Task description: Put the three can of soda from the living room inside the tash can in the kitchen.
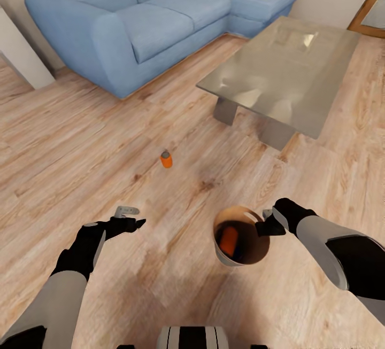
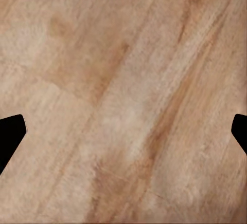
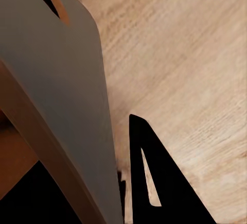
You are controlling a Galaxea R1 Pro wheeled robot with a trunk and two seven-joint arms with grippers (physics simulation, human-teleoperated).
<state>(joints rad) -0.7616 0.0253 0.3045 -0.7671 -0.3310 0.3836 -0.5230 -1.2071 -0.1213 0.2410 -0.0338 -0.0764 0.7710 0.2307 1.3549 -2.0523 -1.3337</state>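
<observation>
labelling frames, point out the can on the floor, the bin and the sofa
can (image 1: 166,160), head view, orange side
bin (image 1: 223,258), head view, grey outer wall
sofa (image 1: 160,20), head view, middle seat cushion

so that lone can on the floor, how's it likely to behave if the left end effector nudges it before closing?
The can of soda stands upright on smooth wood floor, so it probably slides or tips easily. Once down, its round body would likely roll. It looks small and probably light, so approach gently with the left end effector.
</observation>
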